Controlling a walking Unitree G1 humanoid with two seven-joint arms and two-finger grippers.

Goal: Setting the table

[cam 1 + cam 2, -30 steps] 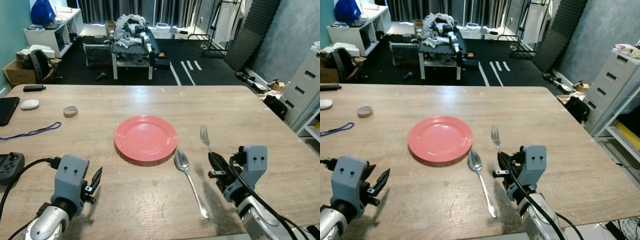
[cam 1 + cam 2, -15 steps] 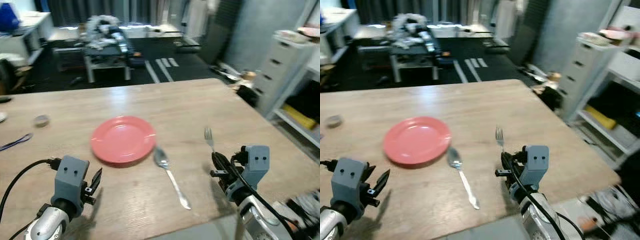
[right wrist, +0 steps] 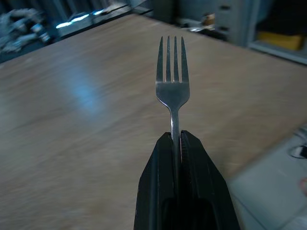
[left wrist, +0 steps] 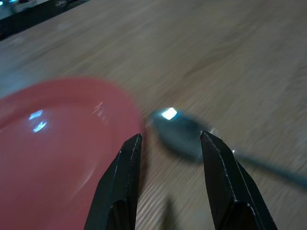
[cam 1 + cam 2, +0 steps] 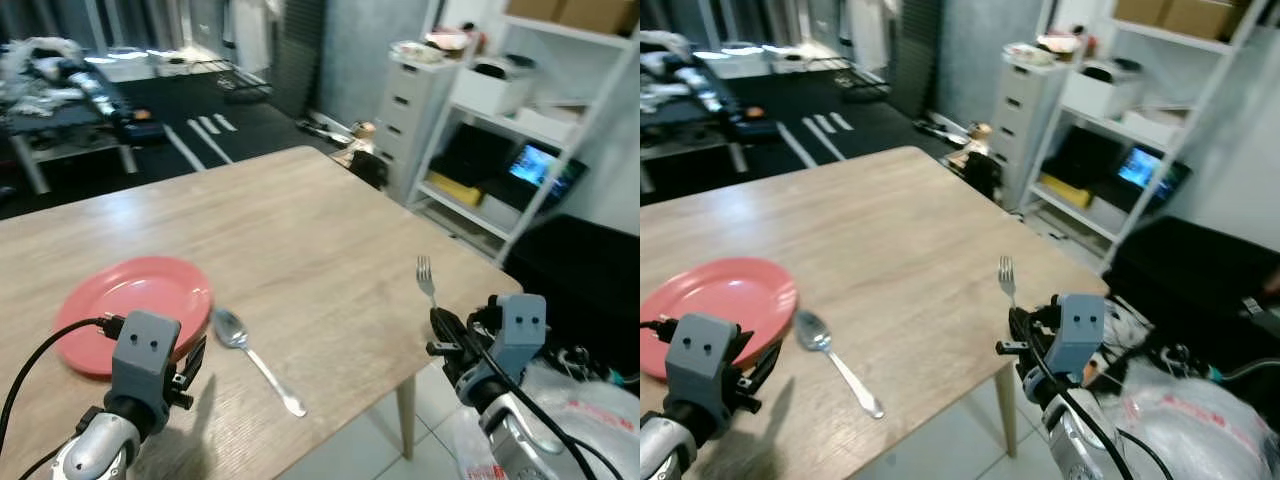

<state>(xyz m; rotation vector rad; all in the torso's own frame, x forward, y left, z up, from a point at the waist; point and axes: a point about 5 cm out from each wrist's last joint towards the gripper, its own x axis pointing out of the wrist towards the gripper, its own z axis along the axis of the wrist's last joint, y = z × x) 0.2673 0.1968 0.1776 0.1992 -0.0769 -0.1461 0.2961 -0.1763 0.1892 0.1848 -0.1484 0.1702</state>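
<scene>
My left gripper [image 5: 192, 362] hangs low over the wood-grain table [image 5: 300, 230], fingers parted, holding nothing. Ahead lies a round, glossy red plate [image 5: 130, 310]; just right of it rests a polished metal spoon [image 5: 255, 359], bowl toward the plate. My view has swung right since a second ago, bringing a white drawer unit [image 5: 425, 110] and shelving into sight. My right gripper [image 5: 1018, 335] pinches a steel fork [image 3: 172, 86] about level, tines forward, near the table's corner.
</scene>
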